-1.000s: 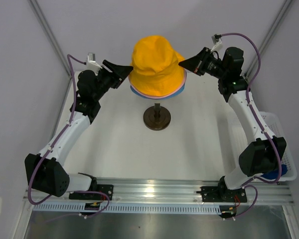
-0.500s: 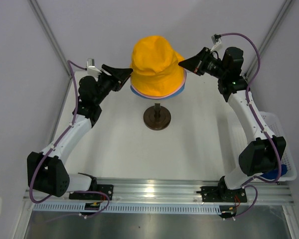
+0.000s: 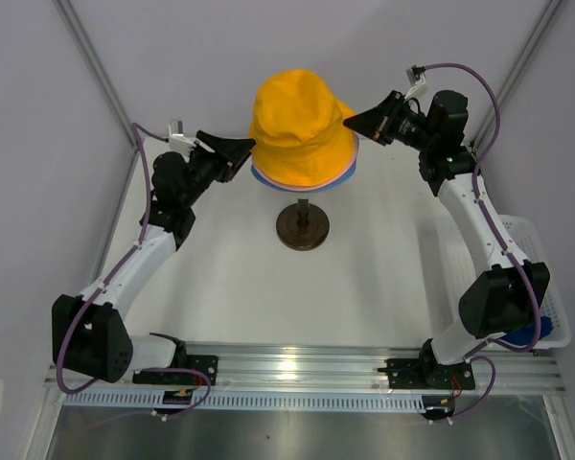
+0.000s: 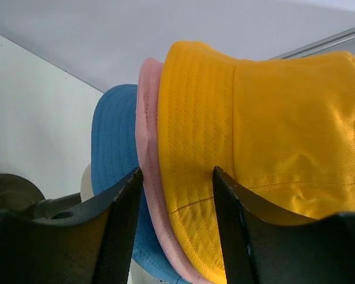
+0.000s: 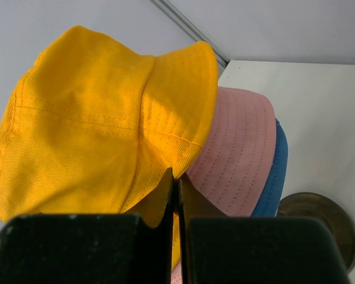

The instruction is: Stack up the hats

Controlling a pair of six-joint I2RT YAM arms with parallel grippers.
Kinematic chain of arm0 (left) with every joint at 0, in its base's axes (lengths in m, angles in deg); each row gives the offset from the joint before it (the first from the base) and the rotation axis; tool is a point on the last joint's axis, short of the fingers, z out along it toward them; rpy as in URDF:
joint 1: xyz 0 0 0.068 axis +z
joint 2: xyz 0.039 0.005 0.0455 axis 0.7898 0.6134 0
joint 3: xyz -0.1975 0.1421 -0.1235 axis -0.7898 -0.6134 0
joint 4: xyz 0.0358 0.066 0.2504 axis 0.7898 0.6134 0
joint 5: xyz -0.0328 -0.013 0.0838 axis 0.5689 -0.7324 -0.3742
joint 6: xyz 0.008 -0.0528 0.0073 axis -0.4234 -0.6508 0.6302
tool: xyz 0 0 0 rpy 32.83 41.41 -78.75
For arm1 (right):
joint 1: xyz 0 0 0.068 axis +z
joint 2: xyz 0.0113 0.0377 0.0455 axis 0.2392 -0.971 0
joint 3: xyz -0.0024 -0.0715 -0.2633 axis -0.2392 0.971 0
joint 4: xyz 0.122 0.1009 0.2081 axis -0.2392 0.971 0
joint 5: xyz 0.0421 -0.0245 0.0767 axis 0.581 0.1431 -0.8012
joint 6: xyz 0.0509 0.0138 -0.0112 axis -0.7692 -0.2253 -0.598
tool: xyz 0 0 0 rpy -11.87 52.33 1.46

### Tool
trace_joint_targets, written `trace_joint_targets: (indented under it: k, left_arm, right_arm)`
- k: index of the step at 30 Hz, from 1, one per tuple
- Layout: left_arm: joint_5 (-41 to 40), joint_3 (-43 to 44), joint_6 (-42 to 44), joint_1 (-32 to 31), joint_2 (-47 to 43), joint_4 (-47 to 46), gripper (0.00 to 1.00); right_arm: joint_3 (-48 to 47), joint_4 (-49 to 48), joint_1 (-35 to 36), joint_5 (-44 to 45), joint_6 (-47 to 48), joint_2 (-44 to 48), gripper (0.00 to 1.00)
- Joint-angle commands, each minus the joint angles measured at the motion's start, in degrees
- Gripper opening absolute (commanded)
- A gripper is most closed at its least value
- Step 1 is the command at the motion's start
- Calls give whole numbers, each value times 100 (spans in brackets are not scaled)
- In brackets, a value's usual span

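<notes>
A yellow-orange hat tops the stack on the stand, over a pink hat and a light blue hat; only their brims show. My left gripper is open at the stack's left side, and its fingertips straddle the pink and yellow brims without pinching them. At the right side my right gripper is shut, its tips meeting on the edge of the yellow brim, above the pink hat.
The stand's dark round base sits mid-table under the hats. A bit of cream head form peeks below the blue brim. A white basket at the right edge holds something dark blue, half hidden by the right arm.
The left arm has swung slightly inward, bringing its open gripper a little closer to the brims. The right arm and the hats have not moved.
</notes>
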Motion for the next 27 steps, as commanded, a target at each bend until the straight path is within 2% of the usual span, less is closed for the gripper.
trace_joint_targets:
  k: [1, 5, 11, 13, 17, 20, 22, 27]
  left_arm:
    - [444, 31, -184, 18, 73, -501, 53]
    - [602, 49, -342, 18, 214, -773, 49]
    - [646, -12, -395, 26, 249, -827, 36]
    - [647, -74, -430, 18, 275, -879, 28]
    - [673, -127, -535, 18, 337, -941, 21]
    - [743, -144, -588, 18, 416, -1037, 11]
    - [752, -162, -588, 18, 425, -1055, 1]
    - [805, -250, -475, 26, 294, -1038, 1]
  right_arm:
    - [210, 977, 121, 120, 282, -375, 0]
    - [202, 994, 147, 129, 273, -392, 0]
    - [210, 942, 200, 146, 247, -419, 0]
    - [210, 933, 218, 146, 238, -436, 0]
    - [202, 915, 262, 146, 229, -463, 0]
    - [202, 933, 262, 164, 238, -454, 0]
    - [210, 942, 262, 190, 256, -428, 0]
    - [193, 845, 262, 217, 212, -436, 0]
